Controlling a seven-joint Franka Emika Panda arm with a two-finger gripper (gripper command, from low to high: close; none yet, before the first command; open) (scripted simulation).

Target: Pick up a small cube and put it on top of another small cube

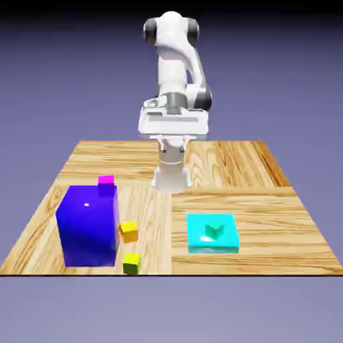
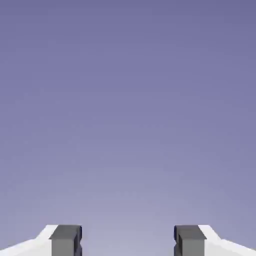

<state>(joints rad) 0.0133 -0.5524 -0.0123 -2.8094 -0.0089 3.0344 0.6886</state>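
The small cube [image 1: 128, 230] is orange-yellow and lies on the wooden table, close against the right side of a big blue cube [image 1: 88, 226]. Another small cube [image 1: 106, 180], magenta-pink, shows at the blue cube's far top edge; I cannot tell whether it rests on top or behind. My gripper [image 1: 173, 139] hangs high over the table's far side, well away from both cubes. In the hand view the gripper [image 2: 127, 242] is open, its two grey fingertips [image 2: 66, 240] stand wide apart, and only plain backdrop shows between them.
A yellow-green small cube [image 1: 132, 262] sits near the front edge, below the orange one. A teal small cube [image 1: 214, 230] rests on a flat cyan slab [image 1: 230, 242] at the exterior view's right. The table [image 1: 268, 201] ends just beyond these.
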